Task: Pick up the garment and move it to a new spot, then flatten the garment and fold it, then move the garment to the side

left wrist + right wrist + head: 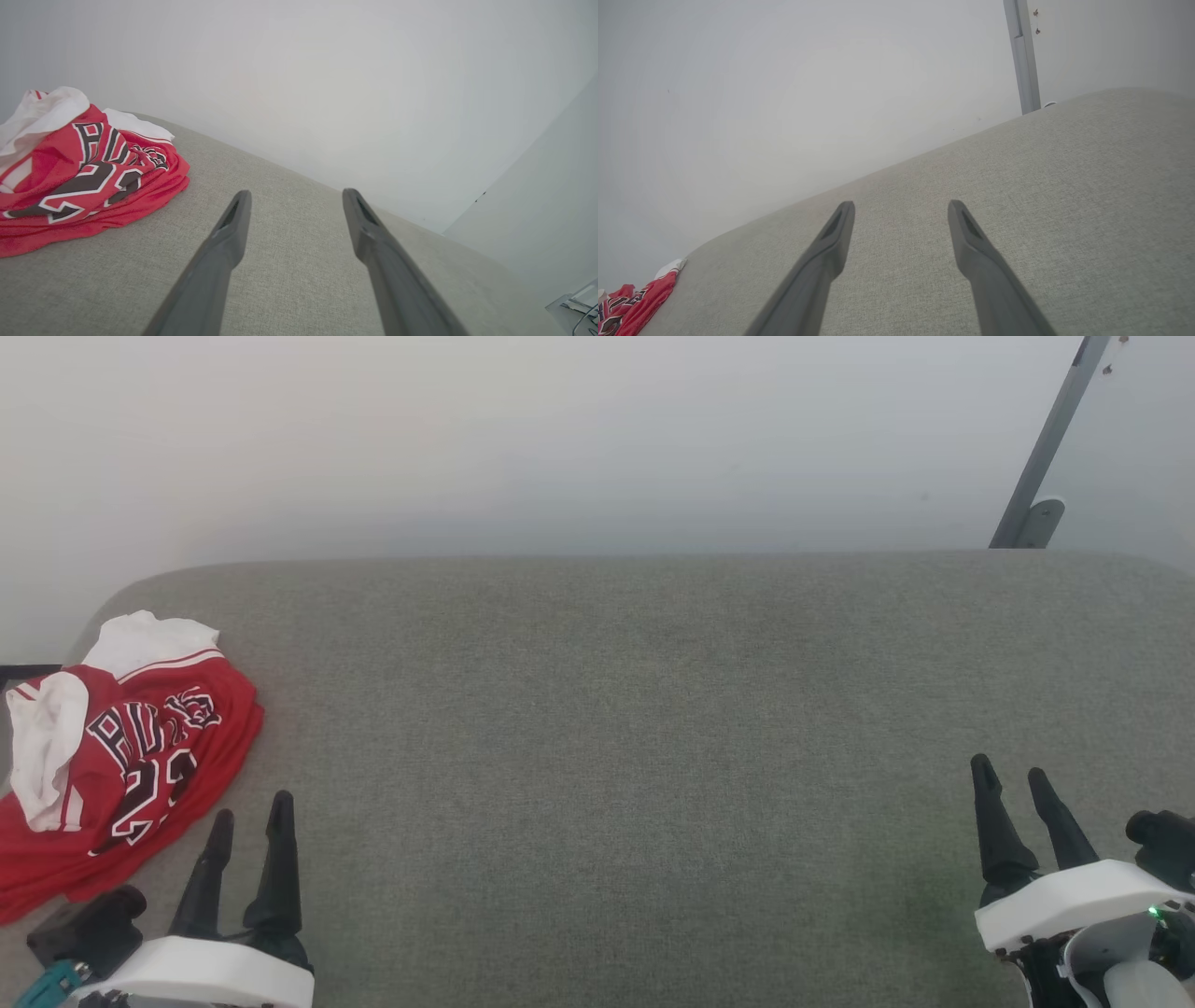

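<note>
The garment (121, 756) is a red jersey with white sleeves and black white-outlined lettering, lying crumpled at the far left end of the grey upholstered surface (616, 728). In the left wrist view the garment (79, 172) bunches at the left, apart from the fingers. My left gripper (250, 812) stands open just right of the garment's lower edge, holding nothing. My right gripper (1013, 773) is open near the right end of the surface, far from the garment. In the right wrist view a corner of the garment (630, 305) shows at the lower left, beyond my open right gripper (901, 205).
A pale wall (560, 439) rises behind the surface. A grey metal bar (1050, 439) leans against it at the back right. The surface's rounded left corner (121, 597) lies just behind the garment.
</note>
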